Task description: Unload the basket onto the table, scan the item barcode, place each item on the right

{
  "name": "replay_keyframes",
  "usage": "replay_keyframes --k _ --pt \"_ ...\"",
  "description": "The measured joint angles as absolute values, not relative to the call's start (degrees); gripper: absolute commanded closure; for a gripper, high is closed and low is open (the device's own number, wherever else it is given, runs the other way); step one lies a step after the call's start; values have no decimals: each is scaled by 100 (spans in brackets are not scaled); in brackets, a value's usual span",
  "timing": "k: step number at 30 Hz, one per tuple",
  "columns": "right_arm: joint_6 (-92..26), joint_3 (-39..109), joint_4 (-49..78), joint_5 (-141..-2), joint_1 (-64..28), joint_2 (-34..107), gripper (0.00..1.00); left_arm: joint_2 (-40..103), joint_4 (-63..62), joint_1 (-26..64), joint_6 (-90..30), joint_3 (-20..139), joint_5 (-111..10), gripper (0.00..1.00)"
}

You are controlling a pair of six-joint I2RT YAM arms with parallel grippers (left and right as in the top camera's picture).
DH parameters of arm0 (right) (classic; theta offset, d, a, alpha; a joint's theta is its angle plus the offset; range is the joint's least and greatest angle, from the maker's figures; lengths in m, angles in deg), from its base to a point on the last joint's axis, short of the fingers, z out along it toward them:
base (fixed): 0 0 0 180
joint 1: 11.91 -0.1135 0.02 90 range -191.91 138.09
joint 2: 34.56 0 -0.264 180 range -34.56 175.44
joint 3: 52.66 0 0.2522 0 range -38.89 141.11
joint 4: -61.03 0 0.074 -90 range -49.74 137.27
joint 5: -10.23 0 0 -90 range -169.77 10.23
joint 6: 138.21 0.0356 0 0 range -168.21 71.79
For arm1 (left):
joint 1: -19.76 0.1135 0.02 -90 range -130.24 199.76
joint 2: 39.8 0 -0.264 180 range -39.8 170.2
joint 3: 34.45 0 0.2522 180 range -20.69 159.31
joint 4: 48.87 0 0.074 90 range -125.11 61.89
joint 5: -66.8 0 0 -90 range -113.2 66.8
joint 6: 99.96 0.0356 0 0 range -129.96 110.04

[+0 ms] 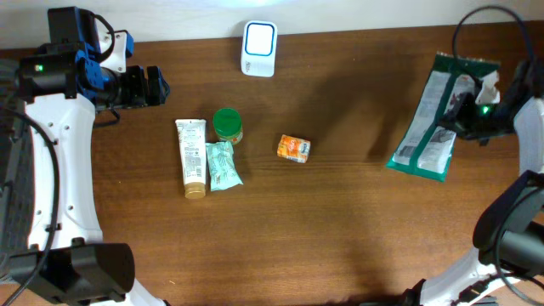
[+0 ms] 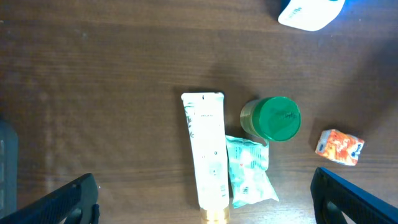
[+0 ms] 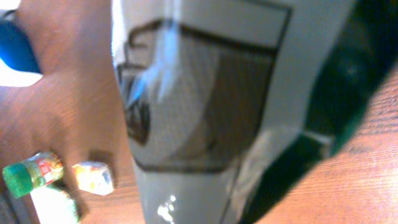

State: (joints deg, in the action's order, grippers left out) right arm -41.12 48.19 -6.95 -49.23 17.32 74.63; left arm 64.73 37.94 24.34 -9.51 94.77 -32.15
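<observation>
Gripping the pouch [image 1: 425,144] tight, the right pincer [image 1: 459,112] sits well right of the scanner [image 1: 259,48], pouch lengthwise front-to-back; left pincer [image 1: 157,87] is wide open, empty, closer.

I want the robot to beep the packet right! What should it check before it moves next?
1. Right gripper shut on the green-and-white packet: ok.
2. Scanner in view, blue light on: ok.
3. Barcode spotted on the packet: cannot tell, the right wrist view is too close and blurred.
4. Way from packet to scanner looks like bare wood, with the orange box off to the side: ok.
5. Left gripper open, holding nothing, apart from the scanner: ok.
</observation>
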Motion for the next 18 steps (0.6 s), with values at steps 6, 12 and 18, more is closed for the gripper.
replay_keyframes --k 6,12,18 --pt "-3747 3842 363 -4947 1892 7485 53 6473 3794 2434 -951 9477 -3215 1" --pt "-3950 4100 -673 -4990 1892 7502 45 6473 3797 2434 -951 9477 -3215 1" --pt "-4603 5829 -2332 -5051 1671 7513 42 6473 3797 2434 -951 9477 -3215 1"
